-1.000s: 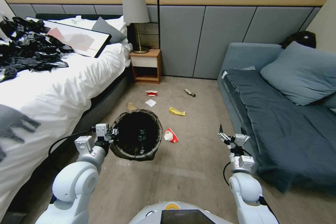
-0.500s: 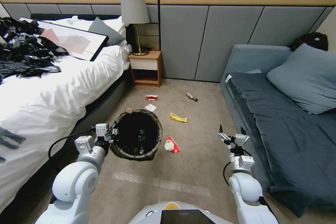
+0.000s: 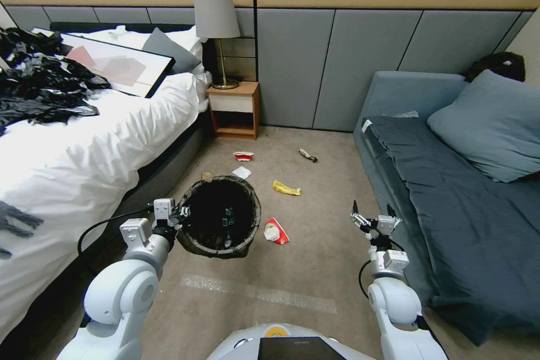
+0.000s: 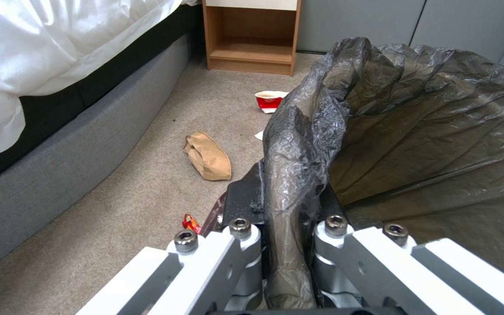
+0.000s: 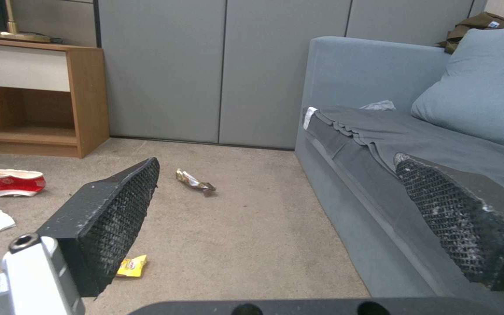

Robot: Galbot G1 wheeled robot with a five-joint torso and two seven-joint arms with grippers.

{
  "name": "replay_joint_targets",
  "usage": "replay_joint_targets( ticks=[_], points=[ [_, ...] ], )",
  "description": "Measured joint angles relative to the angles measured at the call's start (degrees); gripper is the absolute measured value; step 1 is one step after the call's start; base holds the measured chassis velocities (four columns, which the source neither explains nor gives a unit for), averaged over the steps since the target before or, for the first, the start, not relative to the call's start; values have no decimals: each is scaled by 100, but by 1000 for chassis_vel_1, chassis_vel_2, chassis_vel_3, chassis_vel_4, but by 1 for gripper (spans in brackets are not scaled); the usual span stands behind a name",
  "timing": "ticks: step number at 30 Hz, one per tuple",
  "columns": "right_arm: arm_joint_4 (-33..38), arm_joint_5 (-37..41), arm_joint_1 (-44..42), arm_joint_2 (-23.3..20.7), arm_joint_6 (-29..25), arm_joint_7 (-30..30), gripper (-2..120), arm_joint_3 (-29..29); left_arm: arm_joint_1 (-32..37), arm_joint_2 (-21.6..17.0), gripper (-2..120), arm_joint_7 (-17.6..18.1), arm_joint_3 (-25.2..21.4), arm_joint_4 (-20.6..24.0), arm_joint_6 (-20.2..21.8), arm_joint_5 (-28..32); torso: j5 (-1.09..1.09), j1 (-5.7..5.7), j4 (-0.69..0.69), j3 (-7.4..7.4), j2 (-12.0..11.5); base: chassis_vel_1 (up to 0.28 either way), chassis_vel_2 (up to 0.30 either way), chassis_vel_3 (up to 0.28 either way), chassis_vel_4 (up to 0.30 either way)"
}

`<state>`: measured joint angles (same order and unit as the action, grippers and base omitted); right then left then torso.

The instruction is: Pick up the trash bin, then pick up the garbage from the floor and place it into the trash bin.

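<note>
Trash bin (image 3: 220, 216) held off the carpet, its bagged rim pinched between the closed fingers of the left gripper (image 4: 290, 218). Beyond it: brown paper piece (image 4: 208, 155), red-and-white cup (image 4: 270, 99), yellow wrapper (image 3: 286, 188). Something dark inside the bin, possibly a bottle. Right gripper (image 5: 287, 210) spread wide, empty, beside the sofa (image 3: 450, 180).

Left gripper (image 3: 183, 217) holds the trash bin (image 3: 220, 217) above scattered garbage (image 3: 286, 188)
</note>
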<state>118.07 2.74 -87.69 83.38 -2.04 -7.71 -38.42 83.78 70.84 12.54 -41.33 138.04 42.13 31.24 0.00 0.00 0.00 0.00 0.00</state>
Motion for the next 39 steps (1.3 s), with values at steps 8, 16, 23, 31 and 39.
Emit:
replay_joint_targets(
  ticks=[8, 16, 23, 31, 39],
  points=[
    [0, 0, 0, 0, 0, 0, 100, 0, 0, 0, 5, 0, 0, 0, 0, 0, 0, 0, 0, 0, 0, 0, 0, 0, 0],
    [0, 0, 0, 0, 0, 0, 100, 0, 0, 0, 5, 0, 0, 0, 0, 0, 0, 0, 0, 0, 0, 0, 0, 0, 0],
    [0, 0, 0, 0, 0, 0, 100, 0, 0, 0, 5, 0, 0, 0, 0, 0, 0, 0, 0, 0, 0, 0, 0, 0, 0],
    [0, 0, 0, 0, 0, 0, 100, 0, 0, 0, 5, 0, 0, 0, 0, 0, 0, 0, 0, 0, 0, 0, 0, 0, 0],
    [0, 0, 0, 0, 0, 0, 100, 0, 0, 0, 5, 0, 0, 0, 0, 0, 0, 0, 1, 0, 0, -11, 11, 15, -14]
  ],
)
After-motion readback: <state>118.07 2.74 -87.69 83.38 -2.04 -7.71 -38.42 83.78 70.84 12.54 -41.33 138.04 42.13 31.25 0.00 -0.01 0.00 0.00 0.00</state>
